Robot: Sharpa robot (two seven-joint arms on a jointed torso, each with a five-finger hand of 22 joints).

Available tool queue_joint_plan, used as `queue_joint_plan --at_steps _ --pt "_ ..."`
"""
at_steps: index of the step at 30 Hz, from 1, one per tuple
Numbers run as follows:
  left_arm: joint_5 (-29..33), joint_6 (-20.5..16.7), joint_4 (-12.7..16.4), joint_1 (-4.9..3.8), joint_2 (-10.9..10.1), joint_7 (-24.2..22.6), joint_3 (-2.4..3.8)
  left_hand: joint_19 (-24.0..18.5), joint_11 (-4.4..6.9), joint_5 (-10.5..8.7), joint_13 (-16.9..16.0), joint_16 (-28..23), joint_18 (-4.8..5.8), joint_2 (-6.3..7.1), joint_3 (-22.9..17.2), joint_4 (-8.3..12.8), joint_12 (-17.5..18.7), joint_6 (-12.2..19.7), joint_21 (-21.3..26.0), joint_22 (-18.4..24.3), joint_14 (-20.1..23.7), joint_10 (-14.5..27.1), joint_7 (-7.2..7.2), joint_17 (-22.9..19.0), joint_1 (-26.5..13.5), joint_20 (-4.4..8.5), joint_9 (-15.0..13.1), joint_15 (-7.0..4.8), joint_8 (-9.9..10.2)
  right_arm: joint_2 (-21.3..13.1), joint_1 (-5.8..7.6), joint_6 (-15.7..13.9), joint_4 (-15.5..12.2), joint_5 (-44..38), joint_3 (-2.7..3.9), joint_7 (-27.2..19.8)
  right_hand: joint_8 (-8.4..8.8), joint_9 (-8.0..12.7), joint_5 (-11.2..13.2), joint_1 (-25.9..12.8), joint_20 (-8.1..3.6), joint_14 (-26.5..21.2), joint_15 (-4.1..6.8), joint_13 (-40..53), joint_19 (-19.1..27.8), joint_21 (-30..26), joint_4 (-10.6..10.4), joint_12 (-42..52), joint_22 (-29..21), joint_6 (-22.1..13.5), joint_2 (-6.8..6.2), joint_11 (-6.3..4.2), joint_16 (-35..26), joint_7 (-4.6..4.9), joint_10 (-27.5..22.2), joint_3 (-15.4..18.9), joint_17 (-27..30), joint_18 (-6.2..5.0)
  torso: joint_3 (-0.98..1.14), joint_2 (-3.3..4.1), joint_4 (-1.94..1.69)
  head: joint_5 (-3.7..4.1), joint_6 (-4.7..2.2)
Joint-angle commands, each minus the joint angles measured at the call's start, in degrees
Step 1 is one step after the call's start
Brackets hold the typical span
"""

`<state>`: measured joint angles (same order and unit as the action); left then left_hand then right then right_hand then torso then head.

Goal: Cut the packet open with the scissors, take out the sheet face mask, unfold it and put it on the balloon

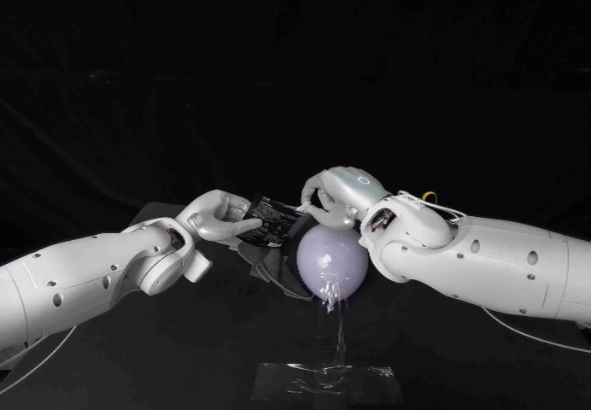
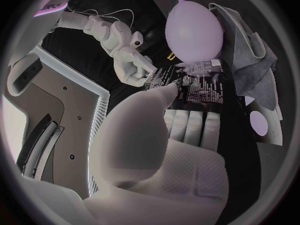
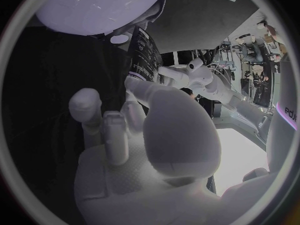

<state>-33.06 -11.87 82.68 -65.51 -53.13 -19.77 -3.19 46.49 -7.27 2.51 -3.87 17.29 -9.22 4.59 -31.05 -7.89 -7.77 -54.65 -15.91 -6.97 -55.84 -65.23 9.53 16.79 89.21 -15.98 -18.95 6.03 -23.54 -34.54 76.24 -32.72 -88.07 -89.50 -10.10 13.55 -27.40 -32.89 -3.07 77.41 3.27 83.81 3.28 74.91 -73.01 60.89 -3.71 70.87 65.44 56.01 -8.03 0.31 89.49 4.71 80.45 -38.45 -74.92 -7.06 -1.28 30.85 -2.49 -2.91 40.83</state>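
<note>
Step in hand, as judged: drawing the sheet mask out of the packet (image 1: 271, 224). The left hand (image 1: 219, 220) pinches the tilted packet between thumb and fingers, forearm reaching in low. The right hand (image 1: 335, 195) arches over from above, fingers curled at the packet's edge; whether they pinch anything cannot be told. The balloon (image 1: 330, 260) sits just below the right fingers. Recommended: hold the packet firmly and pull slowly, clear of the balloon.

The left hand (image 1: 219, 219) grips the packet (image 1: 275, 224) with curled fingers (image 1: 236, 229), while the right hand (image 1: 335, 195), tilted downward, pinches its top edge.
</note>
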Motion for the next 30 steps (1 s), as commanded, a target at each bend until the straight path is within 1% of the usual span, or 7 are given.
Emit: queue_joint_plan --at_steps 1,5,10,14,20,24,30 --pt "0.58 0.14 -0.06 -0.07 -0.01 -0.15 0.05 0.28 0.0 0.23 0.02 0.13 -0.78 -0.45 -0.27 0.26 0.34 -0.35 -0.32 -0.06 -0.31 -0.31 -0.12 0.06 0.02 -0.02 -0.5 -0.06 -0.36 -0.71 0.21 -2.72 -0.74 5.99 0.2 -6.52 -0.2 -0.13 0.25 -0.24 -0.02 5.92 -0.24 2.26 -0.14 -0.11 0.17 0.14 -0.26 0.0 0.43 0.0 0.21 -0.04 0.26 -0.35 -14.28 0.43 0.01 -0.02 -0.01 -0.12 0.01" --pt "0.72 0.07 -0.11 -0.07 -0.05 -0.08 0.05 0.28 0.0 0.23 0.02 0.13 -0.78 -0.45 -0.27 0.26 0.34 -0.35 -0.32 -0.06 -0.31 -0.31 -0.12 0.06 0.02 -0.02 -0.5 -0.06 -0.36 -1.67 0.37 -3.29 -1.42 11.73 0.37 -11.36 -0.21 -0.12 0.28 -0.28 -0.03 5.89 -0.23 2.08 0.13 -0.53 0.36 -0.12 -0.57 -0.09 0.37 0.01 0.18 -0.02 0.18 -0.38 -14.19 0.34 0.0 -0.03 -0.01 -0.29 -0.06" --pt "0.83 0.15 -0.14 -0.07 -0.1 -0.12 0.04 0.26 0.01 0.23 0.03 0.12 -0.78 -0.44 -0.29 0.28 0.38 -0.32 -0.34 -0.07 -0.31 -0.31 -0.11 0.07 0.02 -0.02 -0.5 -0.06 -0.35 -2.28 0.53 -3.53 -1.65 17.75 0.59 -14.16 -0.21 -0.11 0.28 -0.38 -0.02 5.84 -0.23 2.04 0.22 -0.65 0.43 -0.17 -0.64 -0.17 0.36 0.03 0.12 0.01 0.18 -0.34 -14.03 0.32 0.02 -0.02 0.01 -0.31 -0.07" --pt "0.87 0.26 -0.1 -0.07 -0.23 -0.17 0.03 0.26 0.01 0.23 0.03 0.12 -0.78 -0.44 -0.29 0.28 0.38 -0.32 -0.34 -0.07 -0.31 -0.31 -0.11 0.07 0.02 -0.02 -0.5 -0.06 -0.35 -2.25 0.85 -3.54 -1.15 22.89 0.89 -14.9 -0.21 -0.11 0.28 -0.39 -0.02 5.85 -0.24 2.03 0.21 -0.63 0.44 -0.18 -0.62 -0.18 0.36 0.04 0.13 0.01 0.17 -0.34 -14.06 0.32 -0.01 0.02 -0.02 -0.35 -0.12" --pt "0.41 0.41 -0.04 -0.07 -0.28 -0.14 -0.01 0.2 0.0 0.24 0.05 0.09 -0.79 -0.39 -0.32 0.33 0.45 -0.29 -0.36 -0.09 -0.29 -0.3 -0.11 0.09 0.02 0.0 -0.5 -0.06 -0.35 -1.58 1.88 -2.94 0.79 32.13 1.38 -15.55 -0.22 -0.1 0.27 -0.39 -0.03 5.9 -0.24 2.13 0.21 -0.61 0.57 -0.03 -0.58 -0.23 0.44 0.04 0.19 0.02 0.28 -0.36 -14.22 0.33 -0.1 -0.15 -0.08 -0.32 -0.52" --pt "-0.45 0.5 0.07 -0.06 -0.14 -0.05 -0.07 0.19 0.0 0.24 0.05 0.09 -0.79 -0.4 -0.34 0.33 0.46 -0.29 -0.37 -0.09 -0.29 -0.3 -0.12 0.1 0.02 0.01 -0.5 -0.06 -0.36 -0.96 2.66 -1.48 2.14 37.94 1.59 -15.71 -0.24 -0.1 0.27 -0.38 -0.03 5.91 -0.24 2.2 0.27 -0.7 0.69 0.07 -0.63 -0.25 0.52 0.04 0.2 0.03 0.34 -0.39 -14.25 0.31 -0.11 -0.15 -0.16 -0.3 -0.71" --pt "-1.08 0.33 0.13 -0.06 0.12 0.26 -0.13 0.18 0.0 0.24 0.06 0.08 -0.8 -0.41 -0.36 0.35 0.48 -0.29 -0.38 -0.1 -0.29 -0.31 -0.12 0.11 0.04 0.02 -0.5 -0.07 -0.36 -0.01 3.46 1.21 3.29 42.63 1.74 -15.46 -0.28 -0.09 0.16 -0.5 -0.02 5.87 -0.26 2.23 0.48 -1.05 0.82 0.13 -0.89 -0.29 0.59 0.08 0.15 0.07 0.41 -0.31 -14.12 0.23 -0.11 -0.04 0.02 -0.6 -1.07"
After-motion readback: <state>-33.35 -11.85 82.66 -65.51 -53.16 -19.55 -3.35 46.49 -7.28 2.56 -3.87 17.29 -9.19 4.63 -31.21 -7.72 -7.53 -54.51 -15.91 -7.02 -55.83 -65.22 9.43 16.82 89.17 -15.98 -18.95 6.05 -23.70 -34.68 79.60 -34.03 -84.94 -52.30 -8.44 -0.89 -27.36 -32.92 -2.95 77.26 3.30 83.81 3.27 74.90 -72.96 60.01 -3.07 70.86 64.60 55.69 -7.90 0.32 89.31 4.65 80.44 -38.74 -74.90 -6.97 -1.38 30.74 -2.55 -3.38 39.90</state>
